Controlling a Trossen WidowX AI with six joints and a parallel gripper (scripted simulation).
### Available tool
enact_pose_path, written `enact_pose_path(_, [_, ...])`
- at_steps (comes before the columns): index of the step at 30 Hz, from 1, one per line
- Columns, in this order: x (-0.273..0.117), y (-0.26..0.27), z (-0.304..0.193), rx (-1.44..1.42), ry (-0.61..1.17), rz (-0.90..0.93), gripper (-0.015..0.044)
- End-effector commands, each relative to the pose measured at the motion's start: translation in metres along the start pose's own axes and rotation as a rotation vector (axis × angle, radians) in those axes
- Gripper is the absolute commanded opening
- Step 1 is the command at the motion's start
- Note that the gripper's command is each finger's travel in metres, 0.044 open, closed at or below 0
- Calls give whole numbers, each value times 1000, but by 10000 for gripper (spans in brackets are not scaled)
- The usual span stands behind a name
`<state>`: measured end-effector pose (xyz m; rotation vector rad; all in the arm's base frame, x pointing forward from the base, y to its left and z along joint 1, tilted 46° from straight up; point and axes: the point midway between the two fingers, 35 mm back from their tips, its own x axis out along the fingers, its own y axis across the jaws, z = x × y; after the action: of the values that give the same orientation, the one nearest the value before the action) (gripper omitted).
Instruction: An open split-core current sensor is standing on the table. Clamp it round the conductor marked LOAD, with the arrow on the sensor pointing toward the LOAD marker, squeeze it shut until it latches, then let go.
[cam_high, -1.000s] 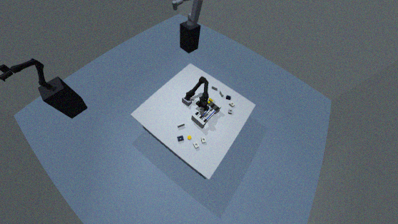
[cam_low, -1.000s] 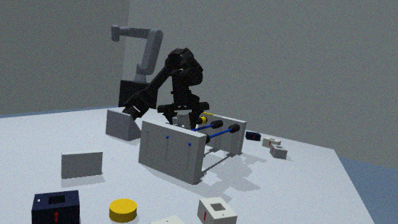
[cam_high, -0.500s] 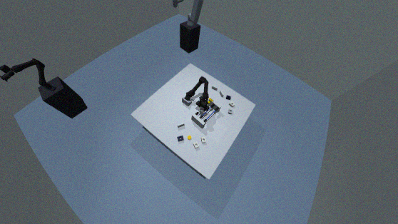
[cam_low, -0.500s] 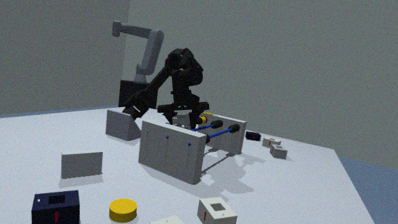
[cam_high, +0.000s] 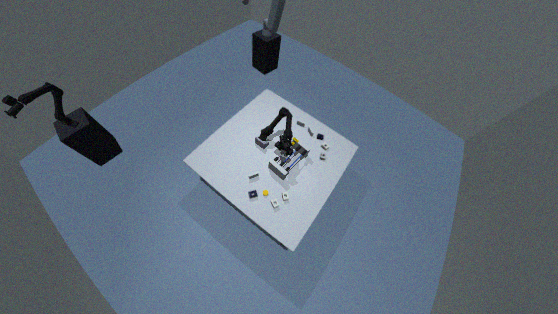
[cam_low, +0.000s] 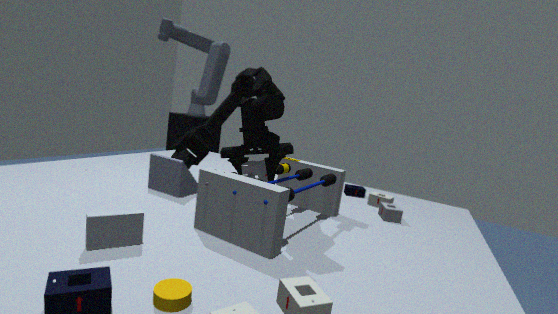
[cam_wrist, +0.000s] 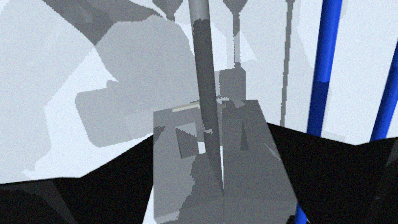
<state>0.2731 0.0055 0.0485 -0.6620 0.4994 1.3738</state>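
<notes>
The grey sensor (cam_wrist: 260, 175) fills the space between the black fingers in the wrist view. My gripper (cam_wrist: 208, 133) (cam_low: 255, 174) is shut on it, low between the end panels of the conductor rack (cam_low: 237, 215) (cam_high: 278, 169). A grey conductor (cam_wrist: 204, 60) runs down to the sensor and along the line between its two halves. Whether the halves are latched cannot be told. Two blue conductors run to the right, one blue conductor (cam_wrist: 327, 45) nearer and another blue conductor (cam_wrist: 389, 102) farther out. The sensor's arrow and the LOAD marking cannot be made out; the fingers and near panel hide much in the exterior view.
A grey block (cam_low: 170, 175) stands by the arm's base. In front are an upright grey plate (cam_low: 115, 231) (cam_high: 253, 176), a dark blue block (cam_low: 55, 297), a yellow disc (cam_low: 172, 290) (cam_high: 265, 193) and white blocks. Several small blocks lie beyond the rack.
</notes>
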Motion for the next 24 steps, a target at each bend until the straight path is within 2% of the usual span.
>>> enact_pose_path(1, [0,-1,0,-2,-1,-3,0])
enact_pose_path(8, [0,-1,0,-2,-1,-3,0])
enact_pose_path(24, [-1,0,0,0,2,6,420])
